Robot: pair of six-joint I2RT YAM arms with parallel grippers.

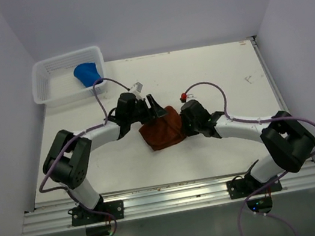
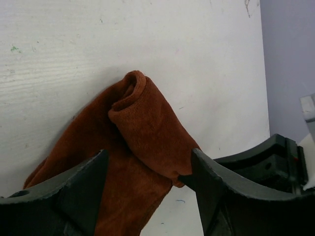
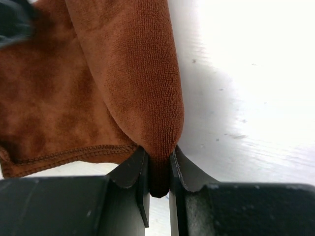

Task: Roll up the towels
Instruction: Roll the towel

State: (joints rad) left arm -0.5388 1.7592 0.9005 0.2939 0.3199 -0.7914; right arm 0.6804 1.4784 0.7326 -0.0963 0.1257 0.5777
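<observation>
Step in hand: rolling brown towel [image 1: 162, 129], lying mid worktop [image 1: 209, 66]. My right claw [image 3: 158, 169] clamped on rolled edge. My left claw [image 2: 147, 160] spread apart, straddling other end, not closed on it. Next, I judge: close left, turn both together, keep roll tight.

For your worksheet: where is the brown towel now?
Top view: the brown towel lies mid-table, pinched by the right claw, the left claw open opposite.
</observation>
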